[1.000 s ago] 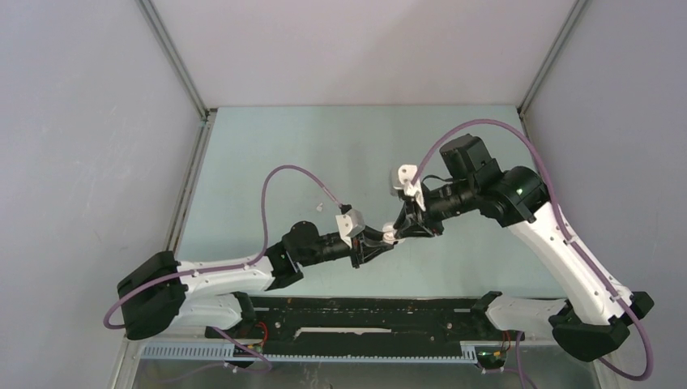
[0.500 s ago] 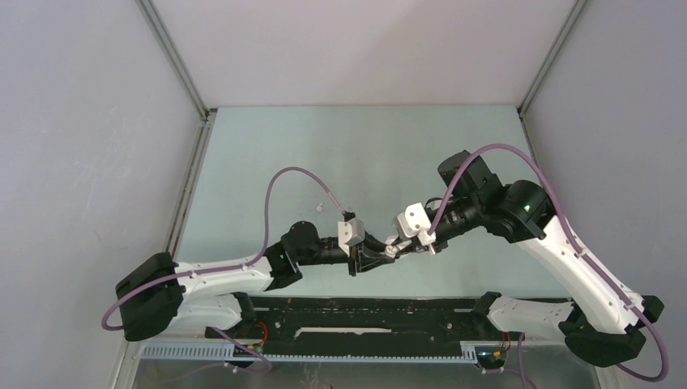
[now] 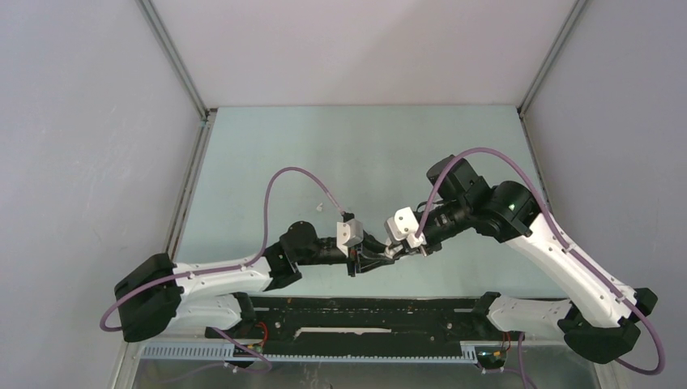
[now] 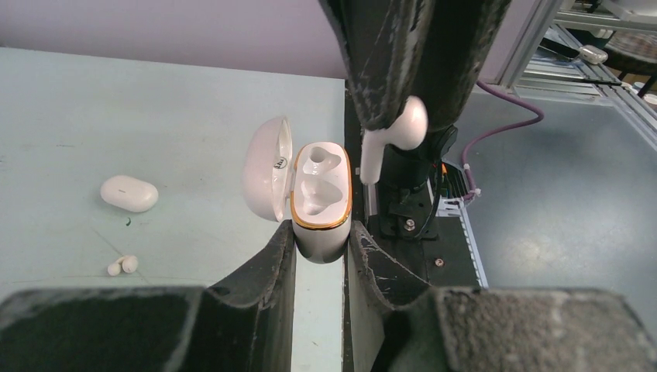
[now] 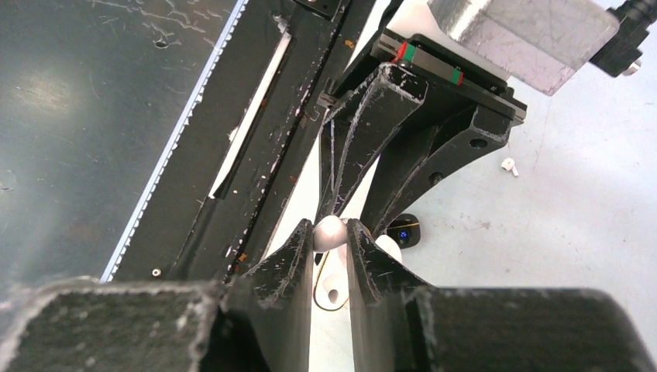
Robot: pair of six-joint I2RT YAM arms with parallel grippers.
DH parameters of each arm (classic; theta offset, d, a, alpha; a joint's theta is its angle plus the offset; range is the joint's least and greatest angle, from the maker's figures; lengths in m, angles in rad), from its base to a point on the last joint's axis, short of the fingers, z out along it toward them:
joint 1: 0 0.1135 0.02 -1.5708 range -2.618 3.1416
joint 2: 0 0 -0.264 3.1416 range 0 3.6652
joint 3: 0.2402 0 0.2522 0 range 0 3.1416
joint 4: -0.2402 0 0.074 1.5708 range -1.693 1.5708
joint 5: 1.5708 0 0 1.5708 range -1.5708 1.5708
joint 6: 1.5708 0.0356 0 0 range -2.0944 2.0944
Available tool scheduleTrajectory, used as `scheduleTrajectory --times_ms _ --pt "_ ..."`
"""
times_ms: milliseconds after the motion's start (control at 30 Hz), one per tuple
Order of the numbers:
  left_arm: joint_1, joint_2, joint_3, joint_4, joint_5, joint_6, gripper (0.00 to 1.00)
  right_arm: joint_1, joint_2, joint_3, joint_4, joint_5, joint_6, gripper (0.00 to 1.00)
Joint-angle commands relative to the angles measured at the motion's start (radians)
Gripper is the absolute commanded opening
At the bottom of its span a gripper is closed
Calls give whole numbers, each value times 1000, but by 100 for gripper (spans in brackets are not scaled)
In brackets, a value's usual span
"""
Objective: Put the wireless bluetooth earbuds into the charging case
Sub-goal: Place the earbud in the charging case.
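A pale green bench (image 3: 267, 162) sits between grey walls. The small dark mark on the lid of the charging case (image 4: 320, 203) is unreadable, and a black case (image 5: 403, 232) shows a blue "25". The left claw (image 4: 320, 236) grips the open charging case at mid-frame. The right claw (image 5: 331, 229) pinches a white earbud (image 4: 393, 133) just to the upper right of it. A closed white case (image 4: 129, 193) and loose earbuds (image 4: 122, 266) lie at the left.

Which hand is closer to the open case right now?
Left. The left hand is clamped on the case. The right hand is close by, holding an earbud just off the case's rim.
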Motion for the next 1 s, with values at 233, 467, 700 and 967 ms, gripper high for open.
scheduleTrajectory --times_ms 233,467,700,967 --pt "3 -32 25 62 25 0 0 5 7 -30 71 33 5 0" --pt "1 -29 24 71 31 1 0 5 7 -47 87 61 3 0" --pt "1 -27 16 97 33 -13 0 6 10 -56 110 61 21 0" --pt "1 -12 15 87 2 -16 0 5 -18 -56 148 66 106 0"
